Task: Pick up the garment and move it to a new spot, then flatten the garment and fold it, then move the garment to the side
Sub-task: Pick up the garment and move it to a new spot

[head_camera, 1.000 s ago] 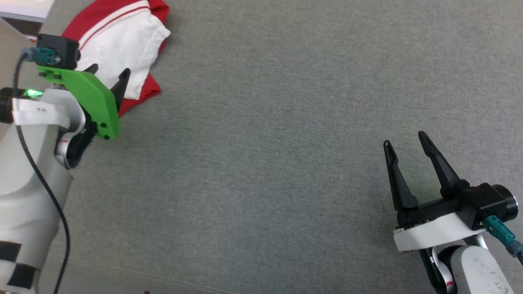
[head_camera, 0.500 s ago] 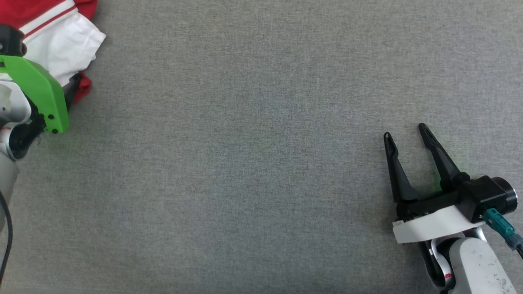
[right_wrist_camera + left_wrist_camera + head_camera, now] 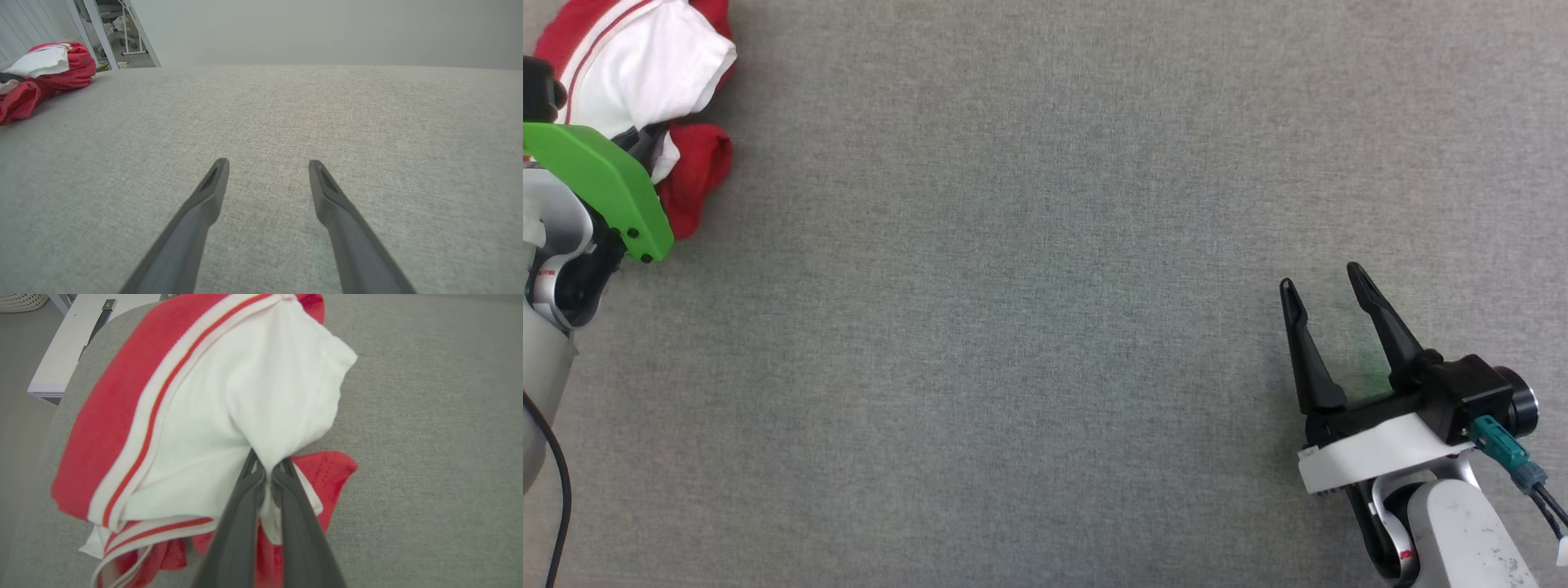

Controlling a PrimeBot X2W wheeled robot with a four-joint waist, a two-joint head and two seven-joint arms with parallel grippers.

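The garment (image 3: pixel 645 73) is a bunched red and white shirt at the far left top corner of the grey table. In the left wrist view my left gripper (image 3: pixel 267 471) is shut, its two dark fingers pinching a fold of the garment's (image 3: pixel 229 416) white cloth, which pulls up into a peak. In the head view the green plate on that wrist hides most of the fingers. My right gripper (image 3: pixel 1319 282) hovers open low on the right, far from the garment (image 3: pixel 45 77), with nothing between its fingers (image 3: pixel 212 179).
The grey fabric table top (image 3: pixel 1029 286) stretches between the two arms. A white desk edge (image 3: pixel 65 355) and floor lie beyond the table's far left corner. White frame legs (image 3: pixel 122 28) stand behind the table.
My left gripper has shut on the garment's white cloth and the cloth has bunched up. The head camera shifted, so the whole picture moved. The right gripper stays open in place.
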